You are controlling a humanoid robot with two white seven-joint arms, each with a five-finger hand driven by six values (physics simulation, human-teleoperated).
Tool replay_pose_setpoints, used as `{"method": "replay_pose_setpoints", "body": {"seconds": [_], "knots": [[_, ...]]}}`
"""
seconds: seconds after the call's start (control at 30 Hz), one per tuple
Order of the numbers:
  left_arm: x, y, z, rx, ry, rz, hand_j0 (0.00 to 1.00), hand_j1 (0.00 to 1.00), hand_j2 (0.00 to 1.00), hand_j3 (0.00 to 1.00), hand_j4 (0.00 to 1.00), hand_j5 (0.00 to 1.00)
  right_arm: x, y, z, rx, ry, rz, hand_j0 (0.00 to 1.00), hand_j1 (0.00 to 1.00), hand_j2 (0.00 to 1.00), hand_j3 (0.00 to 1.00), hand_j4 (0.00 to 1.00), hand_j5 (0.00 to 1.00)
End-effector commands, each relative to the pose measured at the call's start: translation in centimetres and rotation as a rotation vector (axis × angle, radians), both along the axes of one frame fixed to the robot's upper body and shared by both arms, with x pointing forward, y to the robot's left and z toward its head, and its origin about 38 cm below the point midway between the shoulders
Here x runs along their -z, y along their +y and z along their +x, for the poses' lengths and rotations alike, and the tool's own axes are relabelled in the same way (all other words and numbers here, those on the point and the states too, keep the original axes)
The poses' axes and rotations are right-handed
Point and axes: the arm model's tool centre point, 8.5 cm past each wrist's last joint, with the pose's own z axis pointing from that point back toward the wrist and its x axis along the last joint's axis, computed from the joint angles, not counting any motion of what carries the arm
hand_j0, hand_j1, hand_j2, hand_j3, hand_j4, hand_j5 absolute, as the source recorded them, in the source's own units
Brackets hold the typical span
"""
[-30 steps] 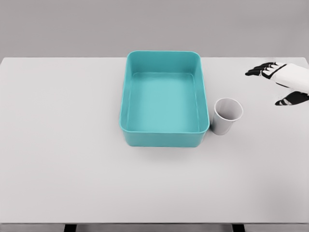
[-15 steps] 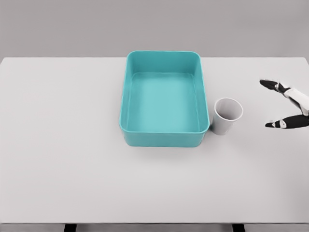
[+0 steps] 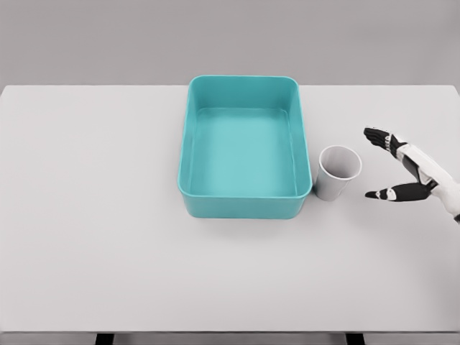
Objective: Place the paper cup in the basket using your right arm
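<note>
A: Where does the paper cup (image 3: 338, 172) stand?

B: Upright on the white table (image 3: 93, 215), mouth open upward. It sits just beside the right wall of the teal basket (image 3: 186, 151), near that wall's front corner. Whether cup and basket touch cannot be told from the head view; the gap, if any, is very thin.

A: And the basket's contents?

B: Only its own teal floor shows. The cup is outside it.

A: The right hand (image 3: 404, 167)?

B: It enters from the right edge, over the table, to the right of the cup and apart from it. The fingers (image 3: 381, 136) are spread and reach toward the cup on the far side; the thumb (image 3: 388, 192) points the same way on the near side. A wide gap lies between thumb and fingers, and the opening faces the cup. The hand holds nothing.

A: Contact with the cup?

B: None visible. Bare table shows between the dark fingertips and the cup wall.

A: The left arm?

B: Does not appear in the view.
</note>
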Motion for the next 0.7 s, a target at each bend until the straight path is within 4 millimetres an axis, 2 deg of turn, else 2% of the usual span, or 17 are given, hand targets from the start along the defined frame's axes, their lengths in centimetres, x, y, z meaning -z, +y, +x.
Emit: {"method": "replay_pose_setpoints", "body": {"seconds": [0.0,0.07,0.23,0.3,0.43,0.67], "knots": [[0.0,0.0,0.0,0.001,-0.001,0.000,1.00,1.00,1.00,1.00,1.00,1.00,0.2,0.5,0.1,-0.001,0.000,0.021,1.00,1.00,1.00,1.00,1.00,1.00],[0.0,0.0,0.0,0.001,-0.001,0.000,1.00,1.00,1.00,1.00,1.00,1.00,1.0,1.0,-0.3,-0.004,0.014,0.035,1.00,1.00,1.00,1.00,1.00,1.00],[0.0,0.0,0.0,0.000,0.001,0.000,1.00,1.00,1.00,1.00,1.00,1.00,1.3,1.2,-0.5,-0.005,0.022,0.039,1.00,1.00,1.00,1.00,1.00,1.00],[0.0,0.0,0.0,0.000,-0.001,0.001,1.00,1.00,1.00,1.00,1.00,1.00,1.6,1.9,-0.4,-0.009,0.022,0.058,1.00,1.00,1.00,1.00,1.00,1.00],[0.0,0.0,0.0,0.000,0.001,0.000,1.00,1.00,1.00,1.00,1.00,1.00,1.2,1.7,0.1,-0.005,0.009,0.056,1.00,1.00,1.00,1.00,1.00,1.00],[0.0,0.0,0.0,-0.001,-0.001,0.000,1.00,1.00,1.00,1.00,1.00,1.00,1.8,2.9,0.2,-0.012,0.011,0.086,1.00,1.00,1.00,1.00,1.00,1.00]]}}
